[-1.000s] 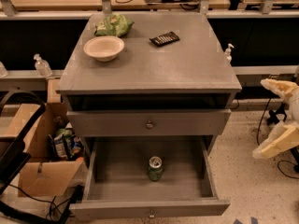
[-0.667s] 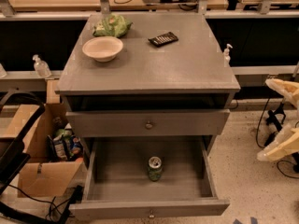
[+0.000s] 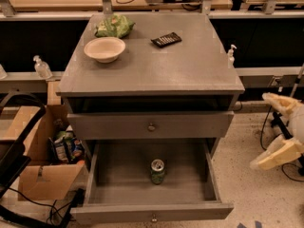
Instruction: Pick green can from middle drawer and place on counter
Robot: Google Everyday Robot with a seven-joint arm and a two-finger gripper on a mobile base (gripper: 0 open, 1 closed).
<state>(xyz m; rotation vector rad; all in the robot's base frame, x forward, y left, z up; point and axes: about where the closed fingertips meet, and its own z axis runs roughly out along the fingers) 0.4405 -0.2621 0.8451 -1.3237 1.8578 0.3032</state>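
Note:
The green can (image 3: pixel 157 171) stands upright, silver top up, in the middle of the pulled-out middle drawer (image 3: pixel 99 167). The drawer is a grey tray with a low front panel and a small knob (image 3: pixel 153 218). The grey counter (image 3: pixel 190 65) tops the cabinet above it. My gripper (image 3: pixel 261 132) is at the right edge of the view, over the floor, right of the cabinet and well apart from the can. Its two cream fingers (image 3: pixel 280 154) are spread open and hold nothing.
On the counter are a cream bowl (image 3: pixel 105 49), a wrinkly green snack bag (image 3: pixel 114 26) and a black-wrapped snack bar. A closed drawer (image 3: pixel 151 126) sits above the open one. A pump bottle (image 3: pixel 231 55) is at the counter's right edge. A cardboard box (image 3: pixel 45 167) and cables lie on the floor at left.
My gripper has drifted slightly downward at the right edge. The can, the drawer and the things on the counter have not moved.

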